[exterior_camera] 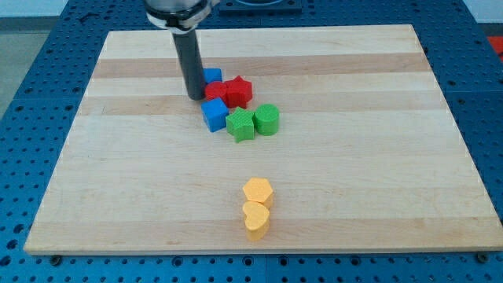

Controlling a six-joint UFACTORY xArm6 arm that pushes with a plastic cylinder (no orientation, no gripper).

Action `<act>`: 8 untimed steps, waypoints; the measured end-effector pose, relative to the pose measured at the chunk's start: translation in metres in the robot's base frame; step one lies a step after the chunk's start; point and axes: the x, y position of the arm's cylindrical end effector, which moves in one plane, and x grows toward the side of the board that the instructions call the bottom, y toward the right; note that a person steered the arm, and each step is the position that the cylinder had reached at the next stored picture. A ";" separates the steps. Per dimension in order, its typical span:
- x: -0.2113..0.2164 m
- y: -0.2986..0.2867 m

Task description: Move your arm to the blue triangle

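Observation:
My tip (195, 97) rests on the wooden board (118, 181) at the left edge of a cluster of blocks. A blue block (213, 75), partly hidden behind the rod so its shape is unclear, sits just right of the rod and above the tip. A red round block (215, 91) touches the tip's right side. A red star (239, 91) lies right of it. A second blue block (214, 115), roughly cube-like, lies just below and right of the tip.
A green star (240, 125) and a green round block (267, 119) lie side by side right of the lower blue block. A yellow hexagon (257, 191) and a yellow heart (256, 220) sit together near the board's bottom edge.

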 end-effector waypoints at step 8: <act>-0.016 -0.096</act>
